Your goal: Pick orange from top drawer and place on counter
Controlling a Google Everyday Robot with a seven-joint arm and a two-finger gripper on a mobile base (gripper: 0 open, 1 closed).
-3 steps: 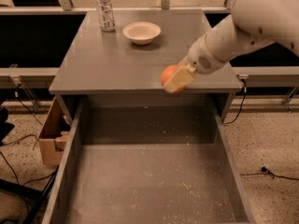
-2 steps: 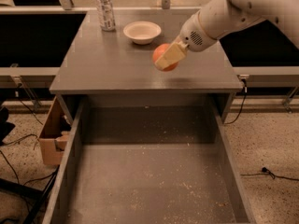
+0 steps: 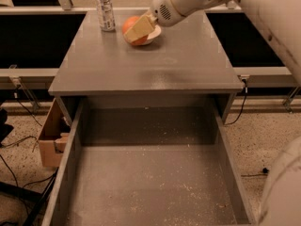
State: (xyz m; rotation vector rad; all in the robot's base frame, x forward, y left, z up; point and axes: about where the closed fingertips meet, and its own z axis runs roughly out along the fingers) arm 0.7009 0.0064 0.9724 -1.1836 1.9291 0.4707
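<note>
The orange [image 3: 130,24] is held in my gripper [image 3: 136,30] above the grey counter [image 3: 150,62]. The gripper is shut on the orange, its pale fingers [image 3: 139,28] clasping the fruit's front. It hangs high in front of the white bowl [image 3: 154,35], which it mostly hides. The white arm reaches in from the upper right. The top drawer [image 3: 148,182] stands pulled open below the counter, with a crumb-speckled floor and nothing in it.
A clear bottle [image 3: 105,10] stands at the counter's far left. A cardboard box [image 3: 49,135] sits on the floor left of the drawer, with cables nearby. Part of my white body shows at the lower right [image 3: 282,192].
My gripper has carried the orange from above the counter's front edge up and left to high in front of the white bowl.
</note>
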